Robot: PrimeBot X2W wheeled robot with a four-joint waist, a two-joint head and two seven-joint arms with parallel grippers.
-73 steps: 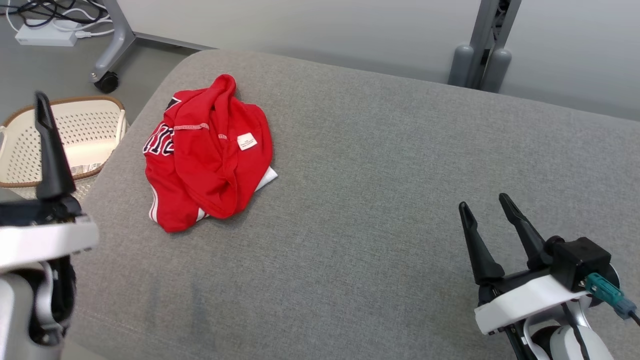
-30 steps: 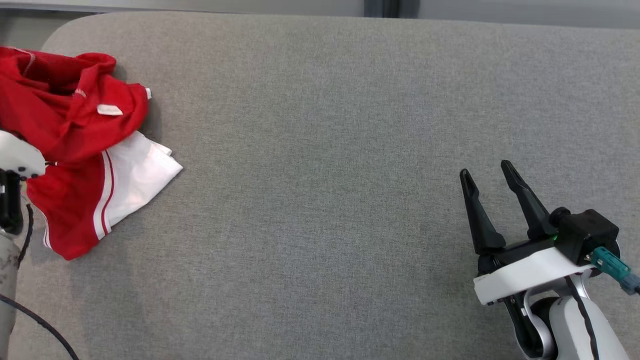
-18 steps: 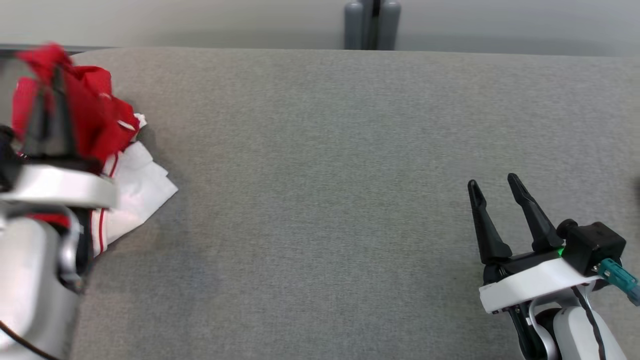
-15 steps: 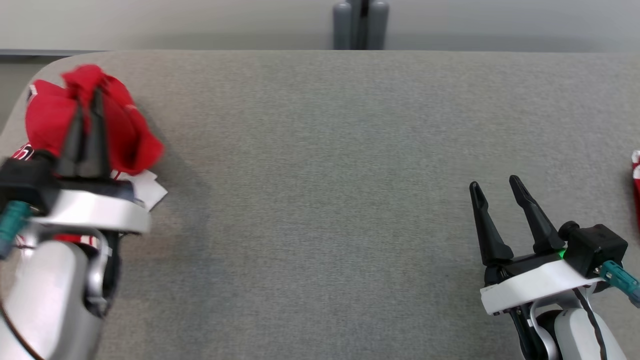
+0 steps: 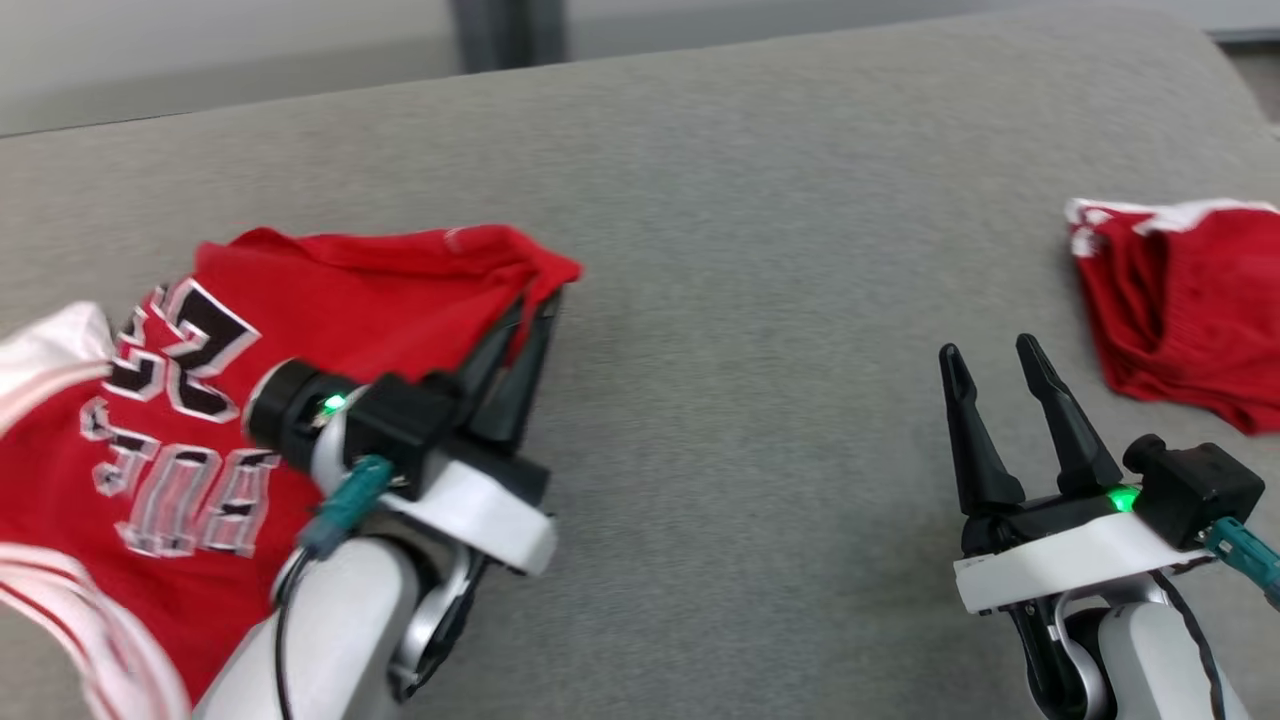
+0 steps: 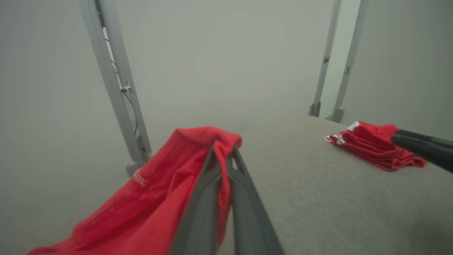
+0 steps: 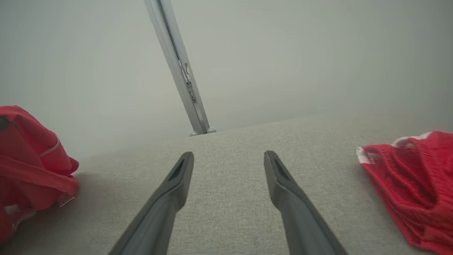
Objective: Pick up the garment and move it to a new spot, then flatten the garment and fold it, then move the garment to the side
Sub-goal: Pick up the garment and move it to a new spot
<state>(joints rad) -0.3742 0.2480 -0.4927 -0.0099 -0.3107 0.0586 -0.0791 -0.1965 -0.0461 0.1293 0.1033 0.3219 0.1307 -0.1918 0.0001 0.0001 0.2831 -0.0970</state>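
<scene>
Garment (image 5: 330, 300): red with white trim, at 9 o'clock in the head view, over the grey cushion (image 5: 760, 250). Your left gripper (image 5: 530, 320) has its fingers pressed together on one edge of it. That edge is lifted, with cloth draped over the tips.

Against half a second back: the garment was a tight bunch on the fingers. Now it trails out toward 8 o'clock with black-and-white lettering face up. The head camera has swung, so frame positions do not compare. The left gripper stays clamped. Your right gripper (image 5: 985, 348) is unchanged at 4 o'clock, fingers apart, holding nothing.

A second red cloth (image 5: 1180, 300) at 2 o'clock was a sliver at the frame edge then. You now see most of it, well apart from the garment.

View notes:
- **Head view:** gives you the lettering.
- **Left wrist view:** gives plain red fabric pinched at the fingertips, a grey post (image 6: 116, 88) at 10 o'clock, and the right gripper's tips at 3 o'clock in front of the second cloth.
- **Right wrist view:** shows bare cushion between its spread fingers, the garment at 9 o'clock and the second cloth at 3 o'clock.
</scene>
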